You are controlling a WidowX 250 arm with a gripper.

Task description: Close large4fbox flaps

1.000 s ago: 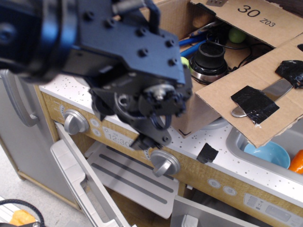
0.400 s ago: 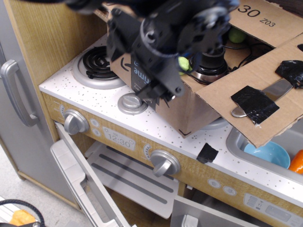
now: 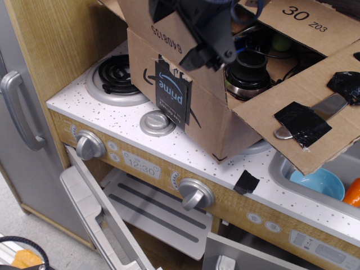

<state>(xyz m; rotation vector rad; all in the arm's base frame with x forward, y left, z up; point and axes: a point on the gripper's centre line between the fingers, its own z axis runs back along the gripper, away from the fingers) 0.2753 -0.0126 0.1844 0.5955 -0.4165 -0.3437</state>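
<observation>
The gripper (image 3: 211, 48) hangs at the box (image 3: 185, 107) rim; whether its jaws are spread cannot be told. The flaps (image 3: 306, 95) stand open, cutlery (image 3: 315, 112) taped on.

matt brown corrugated cardboard large4fbox (image 3: 216, 121)

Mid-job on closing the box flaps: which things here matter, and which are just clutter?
Job:
- large4fbox
- flaps, e.g. right one with taped cutlery and back one marked "30 Z03"
- end effector over the box's near edge

Clutter:
- stove burner
- oven knobs
- blue bowl in sink
- open oven door
</observation>
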